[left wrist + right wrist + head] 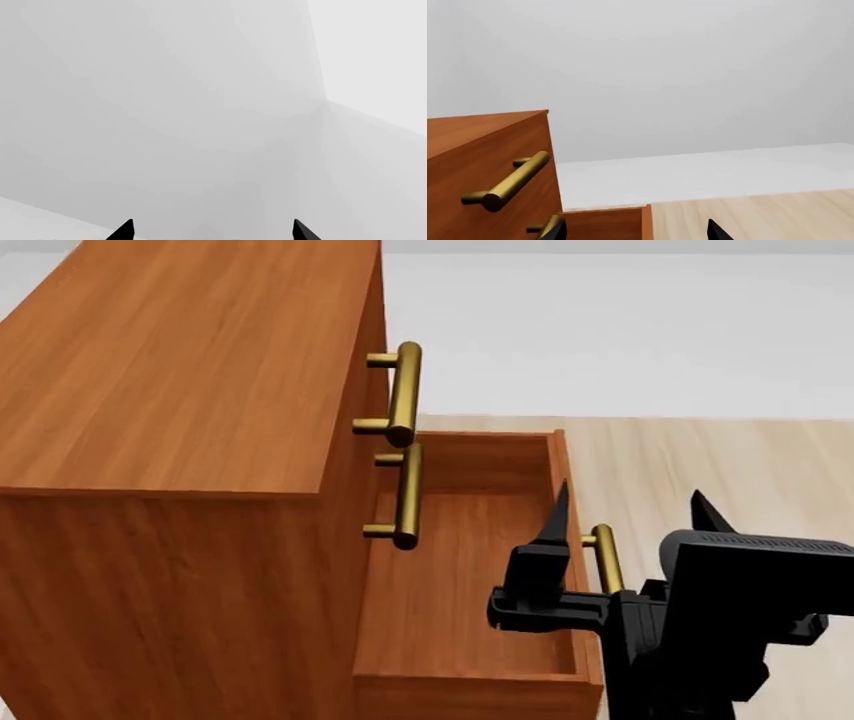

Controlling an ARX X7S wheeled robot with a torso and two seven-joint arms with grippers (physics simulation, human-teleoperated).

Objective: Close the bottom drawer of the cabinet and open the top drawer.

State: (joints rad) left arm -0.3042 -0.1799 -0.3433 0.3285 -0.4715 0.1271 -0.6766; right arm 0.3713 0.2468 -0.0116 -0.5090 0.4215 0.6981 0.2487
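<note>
Bottom drawer (461, 580): standing pulled well out from the base of the cabinet (174, 440), open box facing up, brass bar handle (607, 558) on its front panel. Likely rigid wood riding on slides, so sliding straight in under a steady push; probably not fragile, moderately heavy. Best contact points: flat front panel beside the handle, or the handle bar itself, smooth and round, so possibly slippery under a pinch.

Top drawer (380, 390): sitting flush and shut, its handle (403, 392) projecting from the front; middle handle (407, 495) directly below. Taking hold across the bar's mid-length, then pulling straight out.

Right gripper (627, 515): hanging at the bottom drawer's front edge, fingers spread wide, one tip inside the panel and one outside, straddling the handle, gripping nothing.

Left gripper (213, 231): tips parted wide, nothing between them, facing only blank pale surfaces; out of the head view.
</note>
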